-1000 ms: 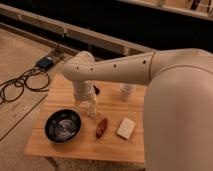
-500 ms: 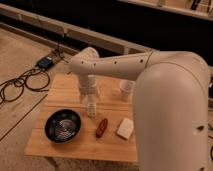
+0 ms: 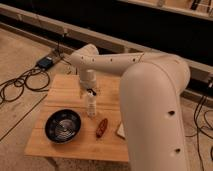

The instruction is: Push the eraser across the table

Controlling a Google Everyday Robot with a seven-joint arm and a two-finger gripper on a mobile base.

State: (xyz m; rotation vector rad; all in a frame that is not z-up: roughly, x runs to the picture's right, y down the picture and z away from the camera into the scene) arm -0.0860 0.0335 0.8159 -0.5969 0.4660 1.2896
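The eraser [image 3: 120,131] is a cream-white block on the right part of the wooden table [image 3: 60,92]; only its left edge shows past my arm. My gripper [image 3: 89,93] hangs over the middle of the table, just behind an upright white ribbed cylinder [image 3: 91,106]. It is up and to the left of the eraser and apart from it. A red-brown oblong thing [image 3: 102,128] lies between the cylinder and the eraser.
A dark round bowl [image 3: 63,126] sits on the table's front left. My big white arm [image 3: 150,100] covers the table's right side. Black cables [image 3: 22,82] and a small box [image 3: 46,62] lie on the floor to the left.
My arm has swung nearer and leftward in view, now hiding most of the eraser and the table's right side. The gripper has moved back, to behind the white cylinder, lowering slightly.
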